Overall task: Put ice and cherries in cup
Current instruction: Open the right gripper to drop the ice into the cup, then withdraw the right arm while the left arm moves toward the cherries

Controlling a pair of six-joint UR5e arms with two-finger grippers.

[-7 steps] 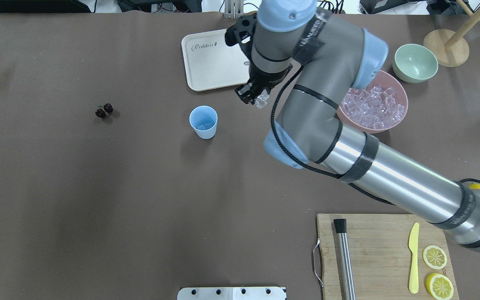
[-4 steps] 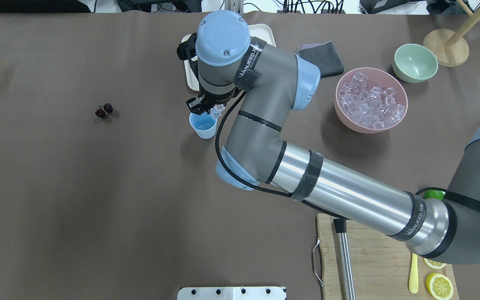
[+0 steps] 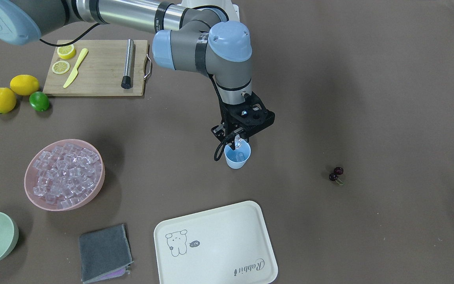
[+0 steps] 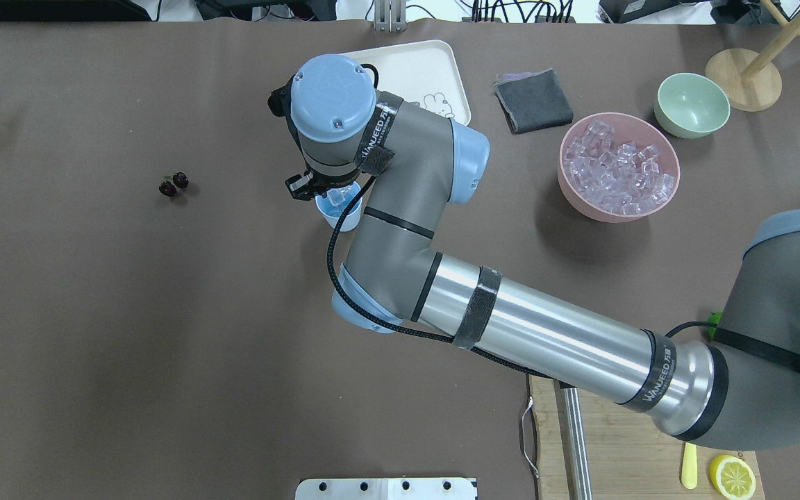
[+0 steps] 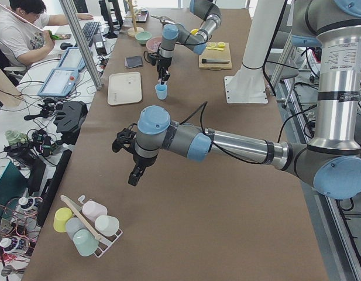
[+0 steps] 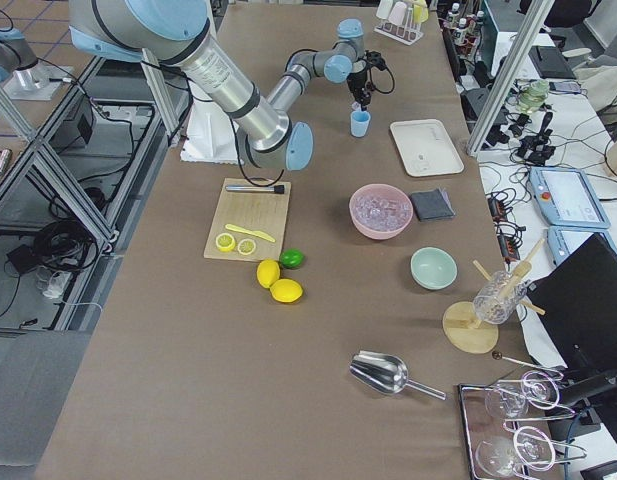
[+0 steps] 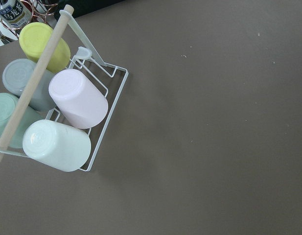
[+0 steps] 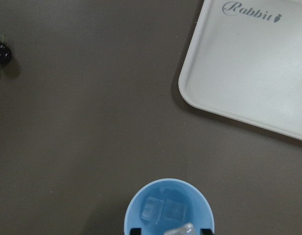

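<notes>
Overhead exterior view has the pale blue cup [image 4: 343,221] upright on the brown worktop [image 4: 129,333], partly hidden under the right arm's wrist. The right gripper [image 3: 238,139] hangs straight above the cup's mouth, pointing down. One ice cube [image 3: 239,142] sits between its jaws at about rim height. The jaws are narrowly set. In the right wrist view a little space shows on either side of the cube, so I cannot tell whether they are clamping it. Two cubes [image 8: 163,210] lie side by side on the cup's floor.

The cherries [image 4: 173,185] lie on the bare worktop, well apart from the cup on the robot's left side. The rest of the ice [image 4: 619,170] is heaped in a pink bowl [image 4: 561,163], well apart from the cup on the robot's right side. A cream tray [image 4: 428,69] lies near the cup on its far side from the robot.

The left gripper [image 5: 134,175] shows only in the exterior left view, well apart from the cup. I cannot tell how its jaws stand. It hangs near a wire rack [image 7: 109,93] of upturned tumblers.
</notes>
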